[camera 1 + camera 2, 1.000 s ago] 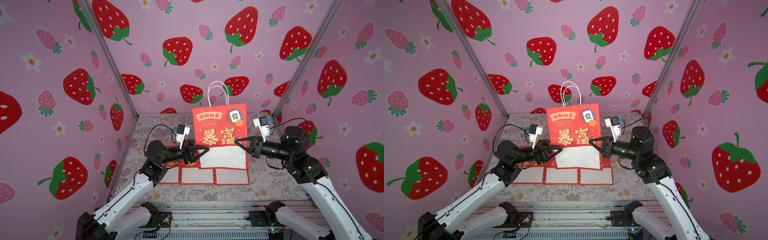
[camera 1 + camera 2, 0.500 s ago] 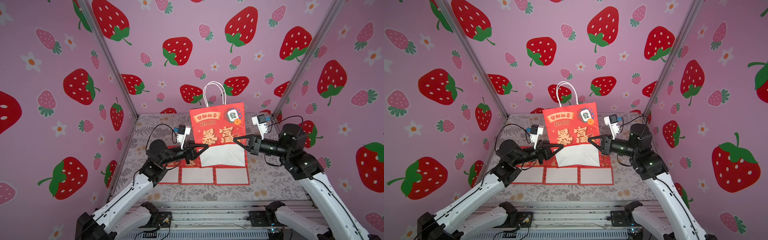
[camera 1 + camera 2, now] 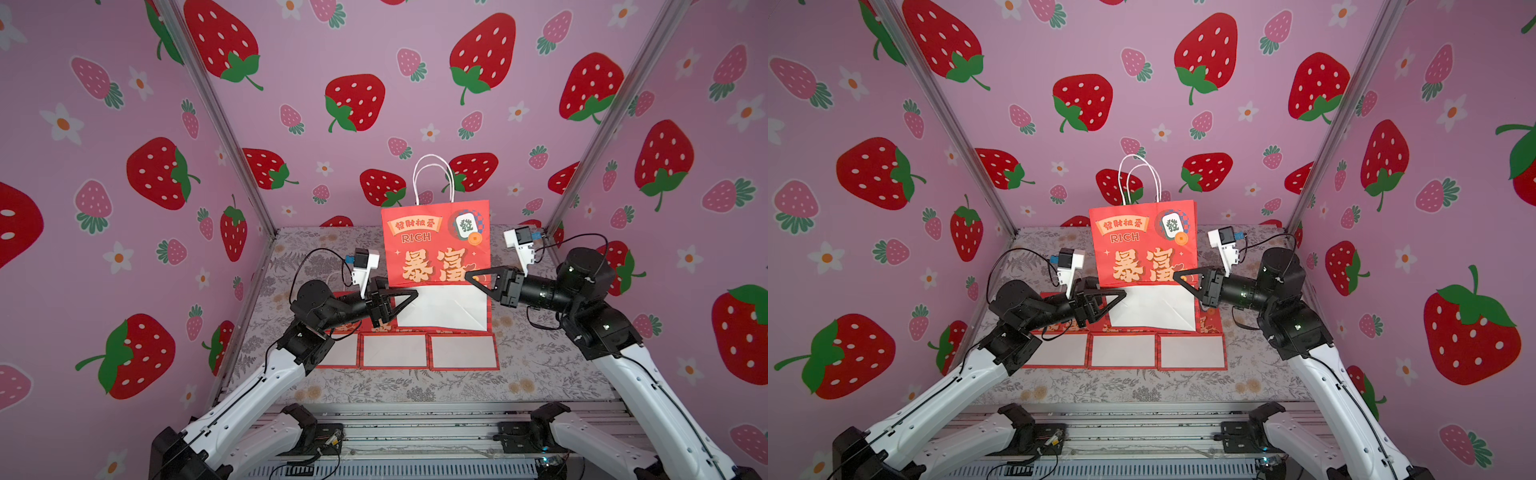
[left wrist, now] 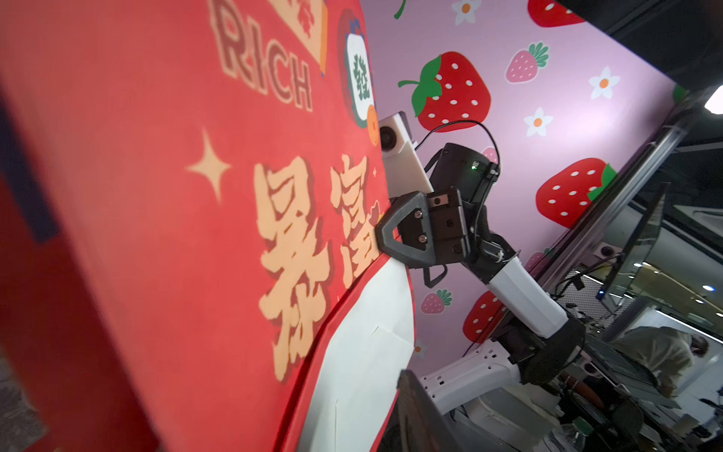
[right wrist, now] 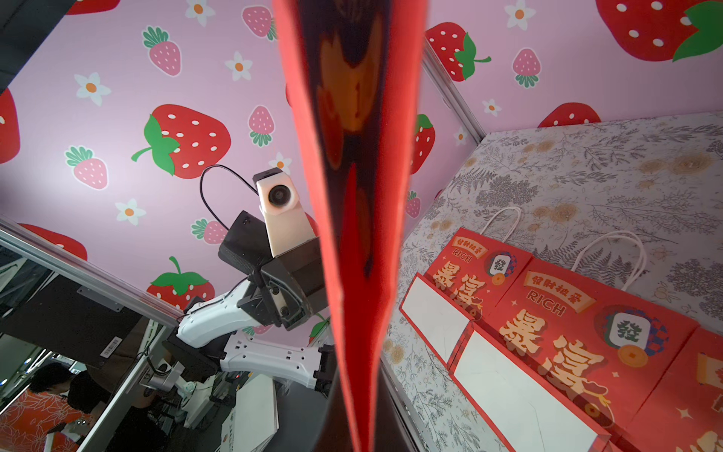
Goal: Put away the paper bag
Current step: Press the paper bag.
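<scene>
Finding: the paper bag (image 3: 436,245) stands upright between both arms, over a row of flattened bags (image 3: 461,351) on the surface (image 3: 540,374). The right hand (image 3: 469,275) is clamped on the bag's side edge. The left hand (image 3: 413,294) sits at the opposite lower edge, grip not determinable. Assessment: light, thin and easily creased or buckled, so hold is best taken on the stiffer folded side edges rather than the cord handles (image 3: 432,174).

Floral cloth (image 3: 415,386) spread flat at centre; strawberry walls (image 3: 374,54) at nine, twelve and three o'clock; metal posts (image 3: 218,116) at eleven and one o'clock
</scene>
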Robot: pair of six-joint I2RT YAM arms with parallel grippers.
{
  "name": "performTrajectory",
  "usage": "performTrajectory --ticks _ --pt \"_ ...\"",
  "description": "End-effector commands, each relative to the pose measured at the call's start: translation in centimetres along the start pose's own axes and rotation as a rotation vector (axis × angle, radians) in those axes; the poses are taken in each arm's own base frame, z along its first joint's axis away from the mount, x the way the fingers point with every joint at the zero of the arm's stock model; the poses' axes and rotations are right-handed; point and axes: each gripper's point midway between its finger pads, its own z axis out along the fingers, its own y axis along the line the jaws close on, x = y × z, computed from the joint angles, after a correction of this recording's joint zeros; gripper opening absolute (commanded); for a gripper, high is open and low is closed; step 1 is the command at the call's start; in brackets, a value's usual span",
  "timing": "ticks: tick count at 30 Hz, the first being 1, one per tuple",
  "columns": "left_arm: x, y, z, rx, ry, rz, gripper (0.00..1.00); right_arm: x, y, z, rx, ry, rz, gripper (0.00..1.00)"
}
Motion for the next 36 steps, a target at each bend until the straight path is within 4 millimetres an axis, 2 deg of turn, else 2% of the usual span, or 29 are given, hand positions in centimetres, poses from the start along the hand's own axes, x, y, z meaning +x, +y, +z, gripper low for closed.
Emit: performTrajectory --ticks 1,4,12,14,18,21,26,30,36 --pt "-1.3 -2.3 -0.1 0.069 -0.022 0.045 0.33 -0.6 1.1 0.0 -0.052 -0.025 -0.03 0.0" --pt "-1.3 -2.2 0.0 0.067 -0.021 0.043 0.29 -0.5 0.9 0.2 -0.061 -0.028 -0.021 0.0" --pt "-1.2 -2.1 0.1 0.064 -0.021 0.042 0.28 -0.1 0.6 0.6 -0.064 -0.015 -0.013 0.0" --pt "-1.2 -2.1 0.1 0.06 -0.022 0.044 0.16 0.0 0.5 0.7 -0.062 -0.013 -0.014 0.0" --pt "-1.1 -1.7 0.1 0.037 -0.02 0.05 0.03 0.2 -0.2 0.9 -0.037 -0.014 -0.017 0.05" --pt "-0.9 -1.5 0.0 0.022 -0.013 0.057 0.0 0.2 -0.6 0.8 -0.014 -0.022 -0.024 0.14" --pt "-0.6 -0.7 -0.2 -0.028 0.004 0.071 0.0 -0.7 -0.9 0.0 0.059 -0.072 -0.079 0.42" --pt "-0.2 0.1 -0.4 -0.09 0.038 0.073 0.0 -2.4 -1.1 -0.6 0.131 -0.137 -0.123 0.64" --pt "0.5 2.6 -1.3 -0.259 0.081 0.042 0.0 -5.9 0.0 -2.5 0.257 -0.232 -0.21 0.88"
